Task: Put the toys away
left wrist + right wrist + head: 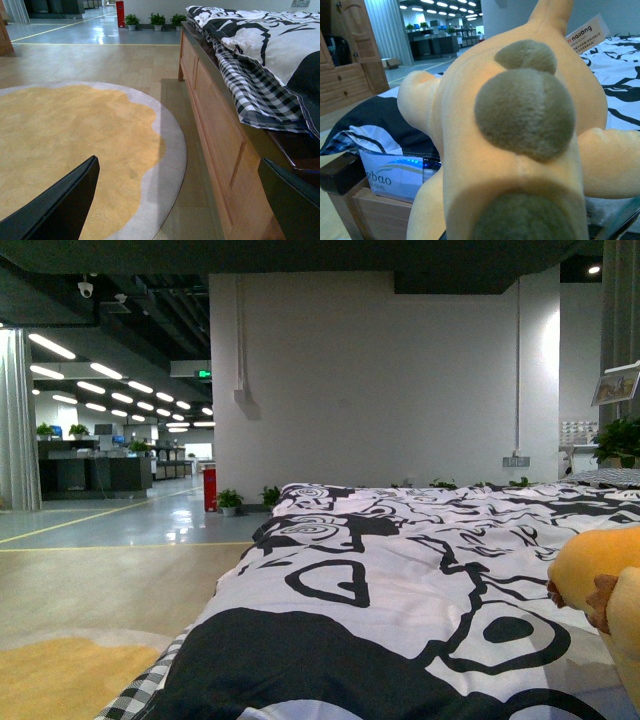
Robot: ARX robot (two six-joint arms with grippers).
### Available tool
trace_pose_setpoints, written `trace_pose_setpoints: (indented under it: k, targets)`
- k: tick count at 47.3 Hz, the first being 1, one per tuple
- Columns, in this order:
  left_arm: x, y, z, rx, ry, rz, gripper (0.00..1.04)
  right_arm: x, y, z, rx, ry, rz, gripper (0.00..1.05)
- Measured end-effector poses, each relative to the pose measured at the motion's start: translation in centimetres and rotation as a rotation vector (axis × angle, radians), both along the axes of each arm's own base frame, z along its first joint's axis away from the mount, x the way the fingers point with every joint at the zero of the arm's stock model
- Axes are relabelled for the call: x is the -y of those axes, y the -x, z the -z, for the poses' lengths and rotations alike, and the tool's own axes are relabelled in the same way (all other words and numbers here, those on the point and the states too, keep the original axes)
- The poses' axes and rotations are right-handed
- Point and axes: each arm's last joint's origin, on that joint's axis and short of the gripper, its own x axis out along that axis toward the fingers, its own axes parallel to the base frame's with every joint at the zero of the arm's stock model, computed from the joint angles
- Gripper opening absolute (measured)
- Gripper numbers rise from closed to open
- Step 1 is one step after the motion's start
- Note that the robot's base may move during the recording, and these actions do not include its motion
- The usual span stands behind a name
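Note:
The orange-yellow plush animal (520, 130) fills the right wrist view, with brownish round nubs along its body and a white fabric tag (585, 32) at its far end. My right gripper is shut on it; its fingers are hidden under the plush. In the front view part of the plush (600, 575) shows at the right edge, above the black-and-white patterned bedcover (400, 580). My left gripper (182, 200) is open and empty, low over the floor beside the bed's wooden side (220, 130).
A round yellow rug with a grey border (75, 140) lies on the wooden floor left of the bed. A checked sheet (250, 80) hangs over the bed's edge. A white box with blue print (395, 175) and a wooden cabinet (350, 75) stand near the plush.

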Motion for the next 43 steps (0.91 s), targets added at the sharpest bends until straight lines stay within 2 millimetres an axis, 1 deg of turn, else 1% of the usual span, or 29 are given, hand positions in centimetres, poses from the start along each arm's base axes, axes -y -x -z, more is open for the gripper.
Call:
trace_pose_setpoints:
  k: [5, 43]
  targets:
    - [0.0, 0.0, 0.0, 0.0, 0.0, 0.0, 0.99, -0.09, 0.02, 0.6, -0.016, 0.003, 0.001, 0.07]
    - [-0.01, 0.0, 0.0, 0.0, 0.0, -0.001, 0.99, -0.13, 0.07, 0.57, -0.011, 0.007, 0.005, 0.07]
